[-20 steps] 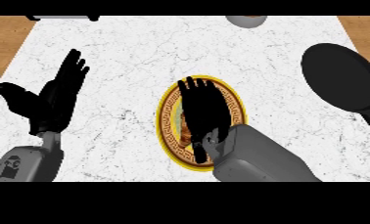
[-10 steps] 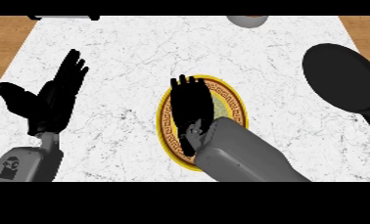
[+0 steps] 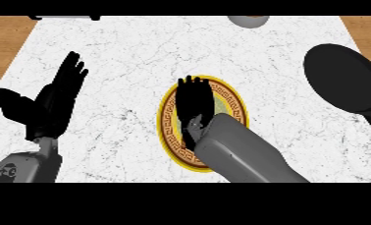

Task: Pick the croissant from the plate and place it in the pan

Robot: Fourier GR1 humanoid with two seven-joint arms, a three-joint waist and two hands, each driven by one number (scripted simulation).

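The right hand (image 3: 193,106) lay over the plate (image 3: 235,102), hiding the croissant; whether its fingers had closed was unclear. Grasping seemed underway; next, a lift toward the pan (image 3: 340,81). The left hand (image 3: 54,101) rested open.

My right hand (image 3: 194,102) has stayed about where it was above the plate (image 3: 235,102) over the past second. A second ago its fingertips reached the plate's far rim; now they still reach it. My grey right forearm (image 3: 243,150) has swung over the near half of the plate and now hides more of the patterned border on the hand's right and near sides than before. The brownish patch visible beside the hand a second ago is now hidden beneath hand and forearm, so the croissant cannot be made out.
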